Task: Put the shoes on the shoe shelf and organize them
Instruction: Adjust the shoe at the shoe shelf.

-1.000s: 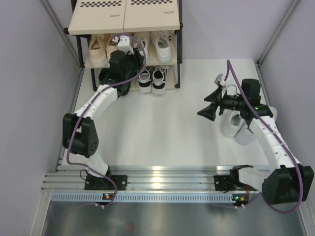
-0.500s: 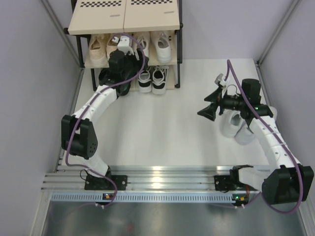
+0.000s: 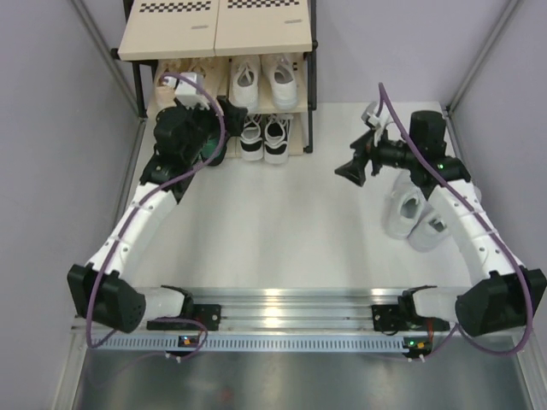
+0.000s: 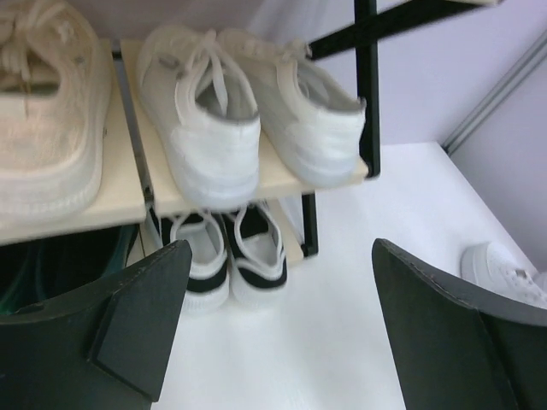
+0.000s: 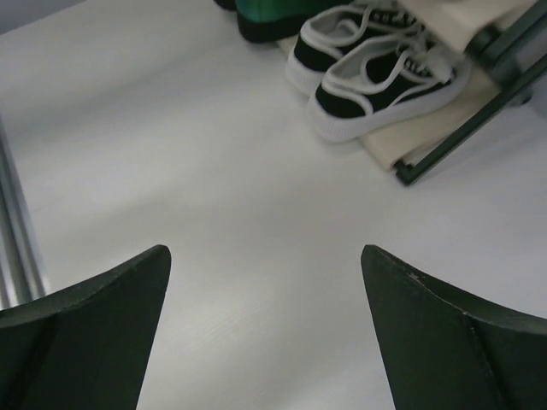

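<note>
The shoe shelf (image 3: 214, 34) stands at the far left. Its middle tier holds the beige sneakers (image 4: 47, 120) and the small white sneakers (image 3: 261, 81). On the bottom tier stand the dark green shoes (image 4: 51, 256), partly hidden by my left arm, and the black-and-white sneakers (image 3: 263, 137). The larger white sneakers (image 3: 410, 218) lie on the table at the right, under my right arm. My left gripper (image 3: 224, 120) hangs open and empty in front of the shelf. Open and empty too, my right gripper (image 3: 349, 164) hovers over the table, pointing at the shelf.
The shelf's black corner post (image 4: 367, 85) rises beside the small white sneakers. A metal rail (image 3: 282, 307) with both arm bases runs along the near edge. Grey walls close in on both sides.
My left gripper has opened, drawn back from the small white sneakers on the middle tier and swung left. My right gripper has shifted slightly farther away and left, still open.
</note>
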Motion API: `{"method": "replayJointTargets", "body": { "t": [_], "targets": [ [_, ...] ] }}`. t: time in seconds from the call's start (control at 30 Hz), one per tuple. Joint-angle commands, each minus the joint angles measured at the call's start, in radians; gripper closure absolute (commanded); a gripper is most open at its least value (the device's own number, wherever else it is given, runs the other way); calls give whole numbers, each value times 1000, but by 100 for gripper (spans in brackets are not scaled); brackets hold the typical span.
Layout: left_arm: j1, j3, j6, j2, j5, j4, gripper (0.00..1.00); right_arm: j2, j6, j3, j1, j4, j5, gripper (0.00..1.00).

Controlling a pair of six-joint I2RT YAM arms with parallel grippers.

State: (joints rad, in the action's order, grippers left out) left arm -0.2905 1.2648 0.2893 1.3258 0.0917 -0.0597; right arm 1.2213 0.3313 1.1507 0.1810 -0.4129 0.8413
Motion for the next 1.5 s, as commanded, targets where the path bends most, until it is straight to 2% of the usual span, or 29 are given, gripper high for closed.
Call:
{"method": "replayJointTargets", "body": {
  "t": [0.0,0.03,0.2,0.27,0.3,0.33,0.43,0.67,1.13,1.33,1.47],
  "targets": [
    [-1,-146,5,-169,25,122,8,82,-9,231,124,62,-212,7],
    [1,-178,7,-210,22,147,8,131,-44,263,152,77,-314,6],
    [-1,-408,56,-540,-12,242,7,283,-150,441,322,226,-598,3],
    [-1,-508,92,-675,-35,312,6,372,-167,493,385,293,-805,3],
    [-1,-509,93,-715,-43,313,6,373,-172,513,403,305,-806,3],
    [-1,-530,108,-752,-52,355,5,420,-178,535,419,315,-890,3],
    [-1,-559,132,-879,-69,417,5,504,-207,618,462,330,-991,3],
    [-1,-591,201,-1074,-61,554,5,635,-245,713,468,402,-1073,9],
    [-1,-607,258,-1209,-72,643,5,779,-288,797,443,474,-1108,18],
    [-1,-601,267,-1218,-78,647,4,799,-285,788,430,483,-1102,30],
    [-1,-590,263,-1217,-81,649,4,799,-281,774,428,490,-1081,43]
  ]
}}
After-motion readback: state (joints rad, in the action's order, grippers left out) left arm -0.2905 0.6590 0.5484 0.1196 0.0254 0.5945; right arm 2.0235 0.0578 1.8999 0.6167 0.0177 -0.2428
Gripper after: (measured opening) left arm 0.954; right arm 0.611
